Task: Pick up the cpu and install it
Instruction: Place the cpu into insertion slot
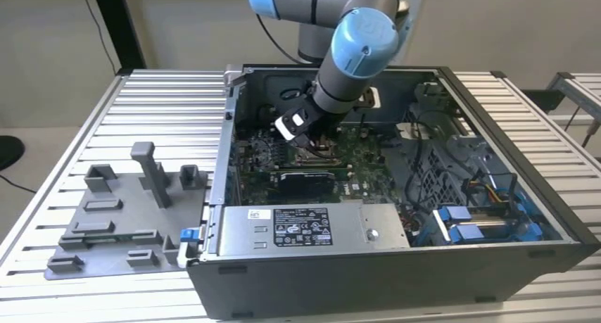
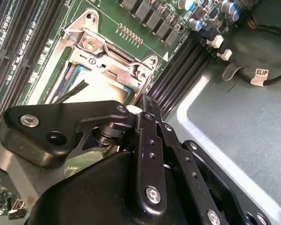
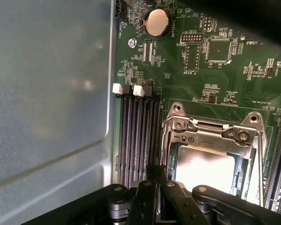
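gripper point(image 2: 144, 101) closed at the socket, cpu point(image 3: 203, 166) lying inside

black fingers point(image 2: 148, 117) are drawn together with nothing visible between them, their tips at the edge of the socket frame point(image 3: 210, 136). the cpu lies flat within that frame, and its pale metal top shows through the opening. memory slots point(image 3: 136, 136) run just beside the socket on the green motherboard point(image 3: 225, 75). in the exterior view the arm reaches down at the centre of the frame into the open computer case point(image 1: 376, 284). a silver box point(image 1: 310, 228) sits at lower centre. a grey fixture tray point(image 1: 112, 231) rests at lower left on the slatted table point(image 1: 160, 105).
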